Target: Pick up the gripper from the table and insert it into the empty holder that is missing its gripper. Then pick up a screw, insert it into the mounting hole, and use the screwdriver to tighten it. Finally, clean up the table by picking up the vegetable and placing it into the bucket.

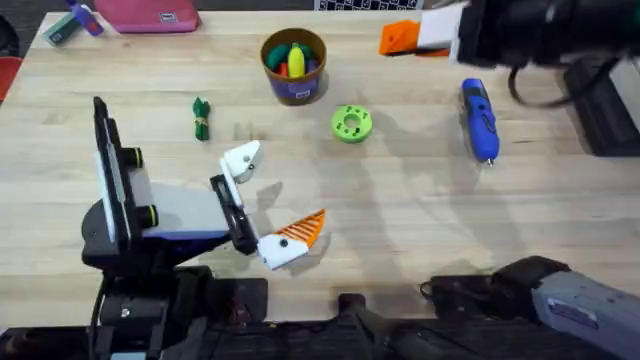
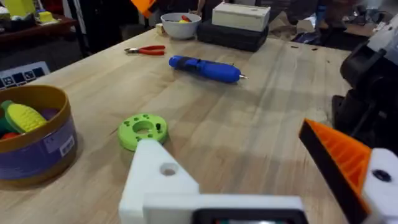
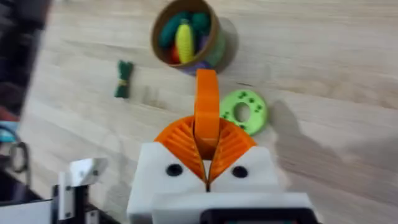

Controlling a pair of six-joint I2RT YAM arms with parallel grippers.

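Note:
My right gripper (image 3: 206, 142) is shut on the loose orange gripper (image 3: 206, 109), which sticks out between its orange pads. It hangs high over the far right of the table (image 1: 412, 38). My left gripper (image 1: 268, 200) is open low over the near table. One of its fingers is the bare white holder (image 1: 243, 160) (image 2: 158, 180), the other carries an orange pad (image 2: 339, 155). The blue screwdriver (image 1: 478, 120) (image 2: 205, 68) lies at the right. The green vegetable (image 1: 201, 118) (image 3: 124, 79) lies left of the bucket (image 1: 294, 65) (image 3: 186, 34). The screw is too small to make out.
A lime-green disc with holes (image 1: 350, 123) lies between the bucket and the screwdriver. The bucket holds several toy vegetables. Red-handled pliers (image 2: 146, 50), a white bowl (image 2: 180, 25) and a box (image 2: 239, 25) stand past the screwdriver. A pink case (image 1: 150, 15) is at the far left.

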